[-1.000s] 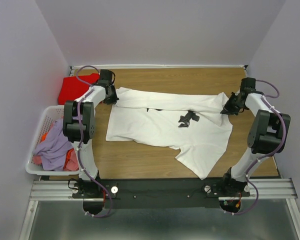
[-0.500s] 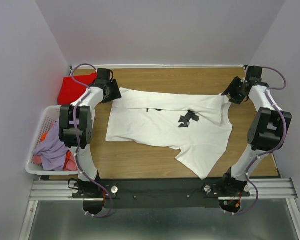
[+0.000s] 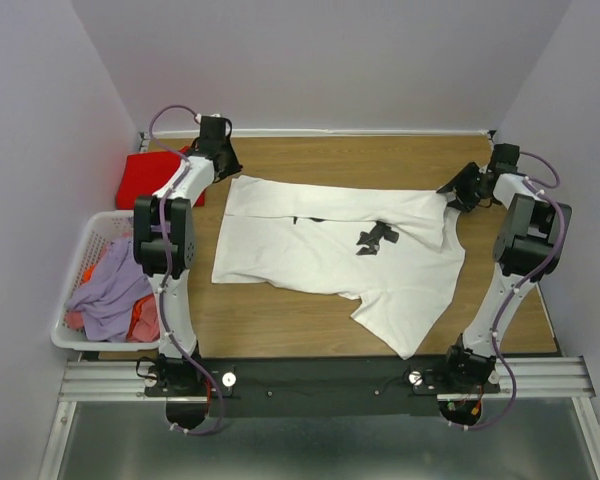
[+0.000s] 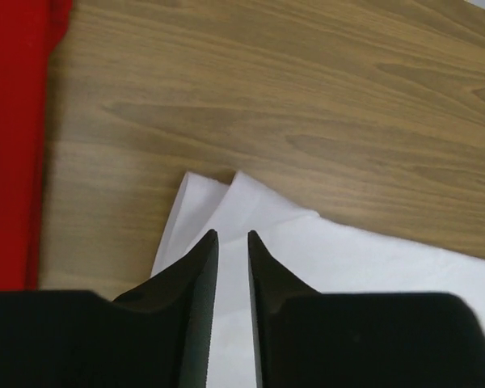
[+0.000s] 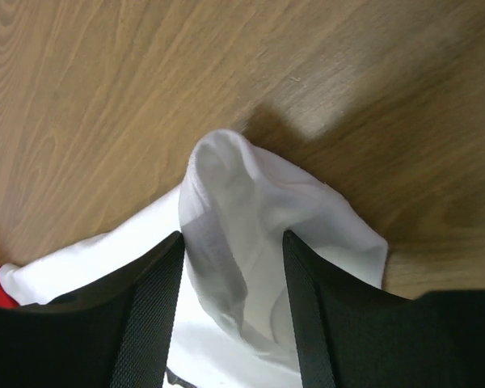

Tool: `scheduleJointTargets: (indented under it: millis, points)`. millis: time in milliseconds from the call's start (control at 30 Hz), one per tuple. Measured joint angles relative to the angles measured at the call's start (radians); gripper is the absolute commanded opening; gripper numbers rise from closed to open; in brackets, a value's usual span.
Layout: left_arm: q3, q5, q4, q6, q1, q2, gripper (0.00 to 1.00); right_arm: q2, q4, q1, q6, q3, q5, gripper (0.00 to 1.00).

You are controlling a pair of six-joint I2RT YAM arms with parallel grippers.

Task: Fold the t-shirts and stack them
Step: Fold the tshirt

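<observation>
The white t-shirt point(image 3: 320, 250) lies spread across the wooden table point(image 3: 340, 155), partly folded, with its black print point(image 3: 376, 237) facing up. My left gripper point(image 3: 223, 160) hovers at its far left corner point(image 4: 234, 179). Its jaws point(image 4: 230, 234) stand narrowly open with nothing between them, and the cloth lies flat below. My right gripper point(image 3: 452, 190) is over the far right corner, where the white cloth point(image 5: 250, 194) stands in a small hump. Its jaws point(image 5: 232, 235) are wide open either side of the hump, not pinching it. The red t-shirt point(image 3: 140, 178) lies at the far left point(image 4: 12, 121).
A white slatted laundry basket point(image 3: 80, 250) sits off the table's left edge, holding purple and orange clothes point(image 3: 105, 290). Walls close in behind and on both sides. Bare wood shows beyond the shirt and along the front edge point(image 3: 280, 335).
Both grippers have let go of the white shirt's far corners and opened. The left one has moved toward the back wall, while the right one drew back and has since settled over its corner.
</observation>
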Motion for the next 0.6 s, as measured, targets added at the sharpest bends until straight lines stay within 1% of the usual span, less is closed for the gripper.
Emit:
scheduleJointTargets:
  millis: [67,100,233,433,467,500,600]
  points:
    - [0.044,0.0,-0.001,0.008,0.0,0.05,0.2,0.01,0.012,0.001,0.007,0.0,-0.02,0.56]
    - [0.057,0.0,-0.002,0.012,0.0,0.071,0.17,0.012,0.015,0.001,0.008,0.0,-0.024,0.55]
    - [0.077,0.001,-0.014,0.016,0.0,0.12,0.16,0.018,0.034,0.001,0.013,0.0,-0.054,0.52]
    - [0.077,0.021,-0.022,0.016,0.0,0.146,0.15,0.029,0.044,0.001,0.013,0.012,-0.087,0.5]
    - [0.077,0.022,-0.022,0.016,0.0,0.147,0.13,0.032,0.046,0.001,0.013,0.014,-0.091,0.49]
    - [0.077,0.022,-0.023,0.016,0.0,0.149,0.09,0.034,0.049,0.001,0.013,0.014,-0.095,0.47]
    - [0.096,0.022,-0.037,0.014,0.0,0.167,0.07,0.039,0.05,0.001,0.013,0.014,-0.097,0.44]
